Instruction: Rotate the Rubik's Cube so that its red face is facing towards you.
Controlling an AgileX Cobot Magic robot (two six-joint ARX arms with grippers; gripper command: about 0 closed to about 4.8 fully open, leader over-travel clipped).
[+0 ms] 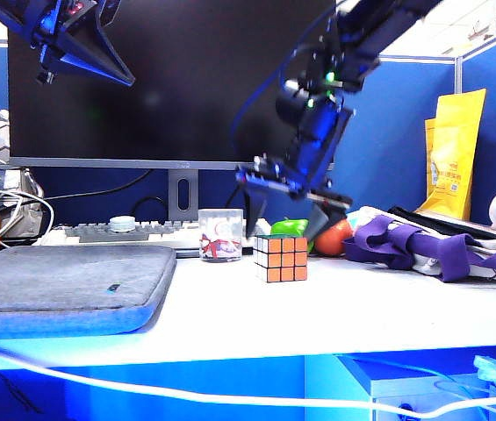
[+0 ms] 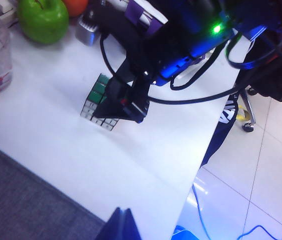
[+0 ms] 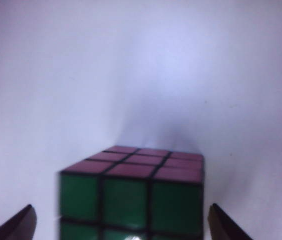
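Right wrist view showed your right gripper (image 3: 121, 225) spread wide, fingertips flanking the Rubik's Cube (image 3: 131, 192) without touching it. You would have done well to sink lower, centre the cube between the jaws, and close squarely on opposite sides before turning. Cube stood on the white counter (image 1: 362, 307), at 3 o'clock from the clear cup (image 1: 220, 234). Its orange side faced the exterior camera; the green face (image 3: 141, 162) lay on top, toward the wrist. Your left gripper (image 2: 121, 225) hung high; it was shut and empty.
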